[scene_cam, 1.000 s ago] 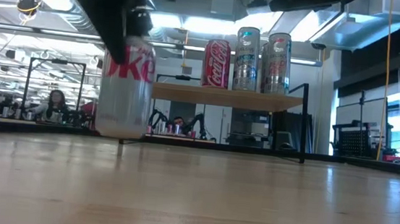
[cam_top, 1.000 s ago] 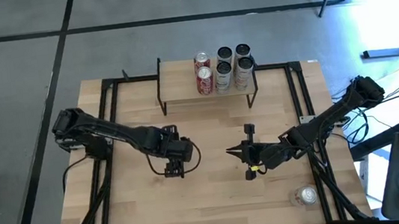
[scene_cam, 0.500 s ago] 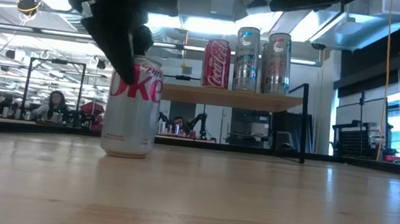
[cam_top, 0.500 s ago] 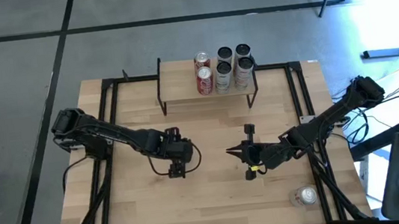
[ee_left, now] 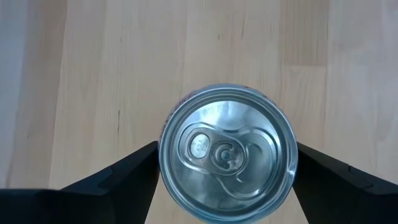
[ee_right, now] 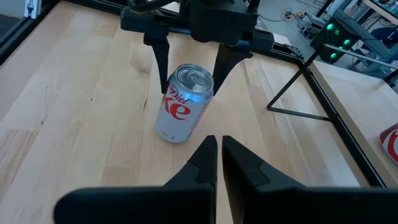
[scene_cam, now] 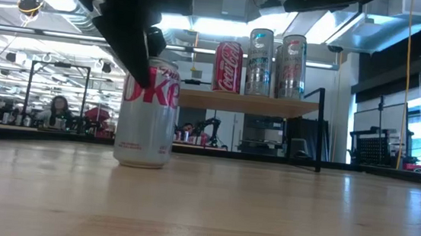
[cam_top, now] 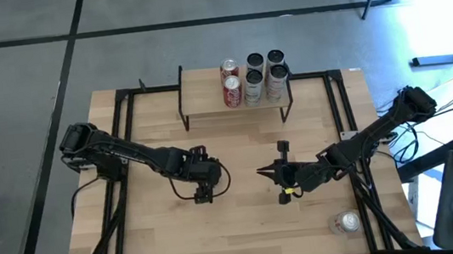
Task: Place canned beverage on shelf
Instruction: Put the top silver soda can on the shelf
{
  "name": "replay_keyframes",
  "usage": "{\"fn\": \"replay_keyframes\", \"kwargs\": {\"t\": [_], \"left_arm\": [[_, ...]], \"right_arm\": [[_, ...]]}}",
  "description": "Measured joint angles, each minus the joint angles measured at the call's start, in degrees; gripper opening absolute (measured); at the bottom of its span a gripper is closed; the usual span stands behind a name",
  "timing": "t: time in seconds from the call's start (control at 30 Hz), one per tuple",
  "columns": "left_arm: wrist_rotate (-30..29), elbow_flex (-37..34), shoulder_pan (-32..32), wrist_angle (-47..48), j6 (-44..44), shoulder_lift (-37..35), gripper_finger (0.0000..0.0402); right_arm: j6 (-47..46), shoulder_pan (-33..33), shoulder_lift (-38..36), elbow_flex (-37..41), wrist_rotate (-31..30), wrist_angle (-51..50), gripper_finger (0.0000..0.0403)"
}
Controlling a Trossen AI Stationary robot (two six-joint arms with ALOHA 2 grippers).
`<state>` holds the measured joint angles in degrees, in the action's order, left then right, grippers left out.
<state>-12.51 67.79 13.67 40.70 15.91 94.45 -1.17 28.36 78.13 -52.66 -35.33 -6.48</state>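
A silver Diet Coke can [scene_cam: 147,112] stands upright left of the table's middle, seen from above in the left wrist view [ee_left: 227,152]. My left gripper [cam_top: 202,185] is shut on it from above. My right gripper [cam_top: 270,172] is shut and empty right of the middle, pointing at the can [ee_right: 183,102]. The shelf [cam_top: 206,95] stands at the table's far edge on thin black legs. Several cans [cam_top: 251,77] stand on its right half, a red one and two tall silver ones in the low view [scene_cam: 261,61]. My left gripper pinches the can's upper side wall [ee_right: 173,87] between its two fingers [ee_right: 160,59], one on each side just below the rim. The fingers come from above, pointing down. The can is upright, its base at the tabletop; whether it rests there I cannot tell.
Another silver can [cam_top: 347,221] stands near the table's near right corner. A black frame [cam_top: 341,122] runs along the table's sides. The shelf's left half [cam_top: 200,83] is bare plank.
My left gripper has moved toward the table's right edge and down with the can. The can, held clear of the table a second ago, now has its base at the tabletop and stays upright. My right gripper has kept still.
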Motion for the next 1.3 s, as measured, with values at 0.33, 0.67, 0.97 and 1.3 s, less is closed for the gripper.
{"fn": "replay_keyframes", "kwargs": {"t": [0.33, 0.67, 0.97, 1.3], "left_arm": [[0.0, 0.6, -0.5, -0.3, -3.2, 0.1, 0.0254], [-3.3, 19.2, -4.4, 15.6, -14.8, 0.1, 0.0252], [1.1, 36.3, -15.6, 26.7, -23.8, 0.0, 0.0252], [11.8, 38.3, -33.2, 28.6, -32.4, 0.1, 0.0252]], "right_arm": [[-0.1, 0.1, 0.0, 0.0, 0.0, 0.0, 0.0014], [-0.7, 0.1, 0.0, 0.0, 0.5, 0.0, 0.0014], [-0.7, 0.0, 0.0, 0.0, 3.4, -1.4, 0.0014], [0.1, 0.0, 0.0, 0.0, 3.5, -1.4, 0.0014]]}}
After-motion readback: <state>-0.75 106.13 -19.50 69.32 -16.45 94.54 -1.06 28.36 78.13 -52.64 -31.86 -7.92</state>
